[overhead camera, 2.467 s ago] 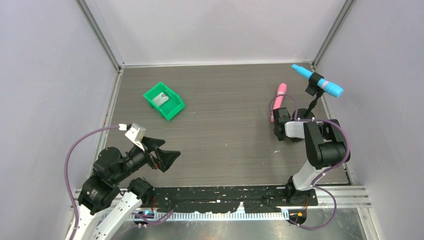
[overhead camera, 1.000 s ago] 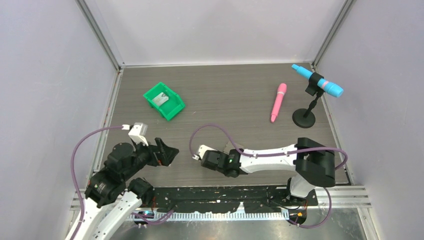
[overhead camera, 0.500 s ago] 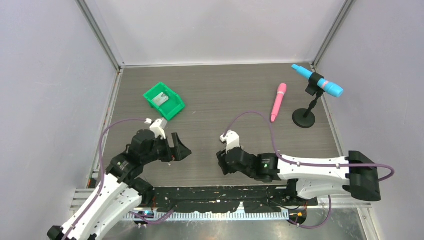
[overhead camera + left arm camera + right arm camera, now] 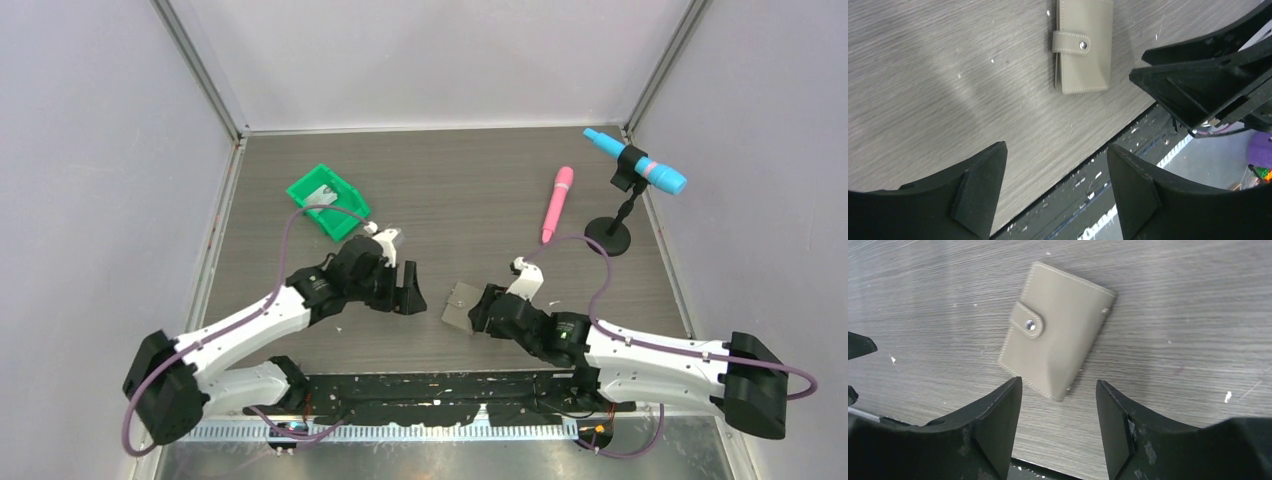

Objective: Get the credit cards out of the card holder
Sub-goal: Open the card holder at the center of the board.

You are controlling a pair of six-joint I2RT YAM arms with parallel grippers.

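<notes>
The card holder (image 4: 461,304) is a flat beige-grey wallet, folded shut with a snap tab, lying on the wood table near the front edge. No credit cards show outside it. My left gripper (image 4: 409,291) is open just left of it; in the left wrist view the card holder (image 4: 1083,47) lies ahead of the left gripper (image 4: 1056,150). My right gripper (image 4: 479,312) is open at its right edge. In the right wrist view the card holder (image 4: 1058,347) lies just beyond the right gripper (image 4: 1058,385), untouched.
A green bin (image 4: 350,212) holding a small grey flat piece sits at the back left. A pink pen-like stick (image 4: 556,203) and a black stand (image 4: 608,238) carrying a blue marker (image 4: 640,164) are at the back right. The table's front edge and black rail (image 4: 1108,165) run close below.
Both arms have swung in towards the table's middle and now flank the card holder. The right gripper has opened; the left jaws have narrowed a little.
</notes>
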